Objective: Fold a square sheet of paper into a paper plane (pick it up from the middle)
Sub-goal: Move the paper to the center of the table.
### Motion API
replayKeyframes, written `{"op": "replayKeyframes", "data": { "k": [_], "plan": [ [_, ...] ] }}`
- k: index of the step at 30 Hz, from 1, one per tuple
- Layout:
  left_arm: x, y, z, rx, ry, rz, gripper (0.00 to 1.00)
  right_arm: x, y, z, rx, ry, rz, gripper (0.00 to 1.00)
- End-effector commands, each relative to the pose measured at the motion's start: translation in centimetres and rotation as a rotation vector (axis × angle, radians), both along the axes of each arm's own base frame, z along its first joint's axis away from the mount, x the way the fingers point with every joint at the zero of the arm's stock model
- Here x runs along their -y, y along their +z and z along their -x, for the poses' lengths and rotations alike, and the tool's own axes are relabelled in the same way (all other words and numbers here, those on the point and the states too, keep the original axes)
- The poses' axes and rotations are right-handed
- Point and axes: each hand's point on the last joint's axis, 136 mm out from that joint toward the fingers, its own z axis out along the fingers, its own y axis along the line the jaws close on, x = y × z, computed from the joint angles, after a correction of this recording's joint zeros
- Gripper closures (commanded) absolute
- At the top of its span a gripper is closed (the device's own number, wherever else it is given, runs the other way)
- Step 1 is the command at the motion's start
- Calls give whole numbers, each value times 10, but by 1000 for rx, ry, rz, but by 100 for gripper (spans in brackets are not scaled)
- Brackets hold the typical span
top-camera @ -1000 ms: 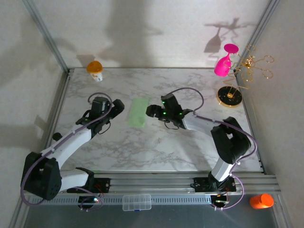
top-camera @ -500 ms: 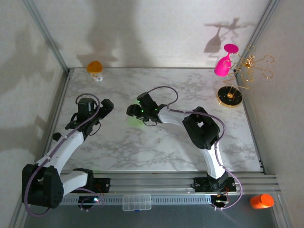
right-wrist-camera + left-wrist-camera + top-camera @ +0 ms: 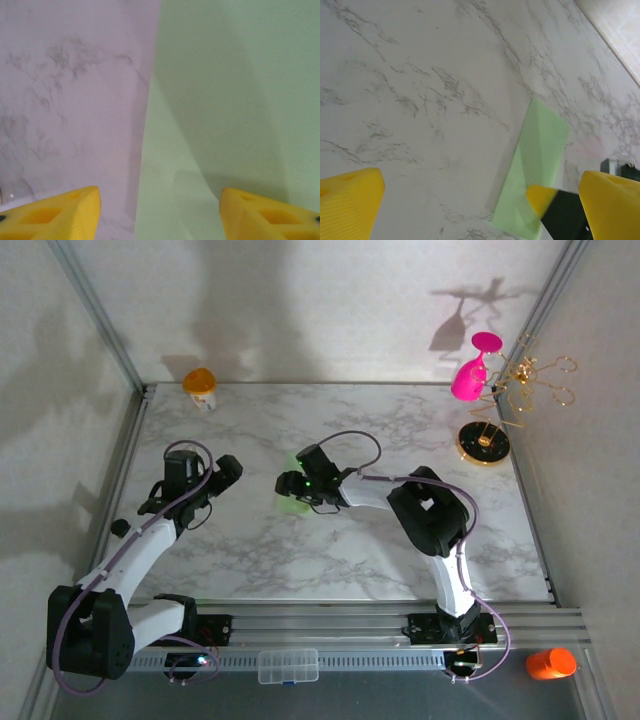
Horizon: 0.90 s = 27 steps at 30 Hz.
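Observation:
The sheet of paper (image 3: 291,505) is pale green and lies flat on the marble table (image 3: 400,420) as a narrow folded rectangle, with a slanted crease across it (image 3: 536,160). My right gripper (image 3: 292,484) hovers low over it and covers most of it from above. Its jaws are open (image 3: 160,215): one yellow fingertip (image 3: 55,215) is over bare marble, the other (image 3: 272,215) over the paper (image 3: 225,100), straddling the paper's long edge. My left gripper (image 3: 228,470) stands wide open to the left of the paper, nothing between its fingers (image 3: 350,200).
An orange-lidded cup (image 3: 200,388) stands at the back left. At the back right a pink glass (image 3: 468,375) hangs on a gold stand (image 3: 484,443). A clear plastic box (image 3: 288,665) and an orange object (image 3: 550,663) lie off the table's front edge.
My right gripper swung left from beside the paper to over it, its jaws narrowing a little. The left arm drew back to the left, away from the paper.

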Motion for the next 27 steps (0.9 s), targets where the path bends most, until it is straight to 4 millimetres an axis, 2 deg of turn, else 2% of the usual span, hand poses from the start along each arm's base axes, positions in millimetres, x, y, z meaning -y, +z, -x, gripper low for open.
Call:
{"op": "replayKeyframes", "data": {
  "k": [1,7,10,15,18,23,27],
  "plan": [
    [2,4,3,24,-33,1,1,39,-26,26,-37,72,130,35],
    [10,4,2,36,-65,36,1,57,-16,43,42,170,162,35],
    [13,3,3,38,-77,45,1,65,-10,45,71,160,166,35],
    [19,-3,3,29,-99,73,1,58,28,36,148,105,67,34],
    [26,-10,3,26,-120,106,1,59,42,28,174,46,41,34],
    [42,-22,0,5,-144,197,1,74,37,21,113,-100,46,34],
    [61,-29,0,-24,-167,247,1,69,39,23,68,-133,-25,35]
  ]
}}
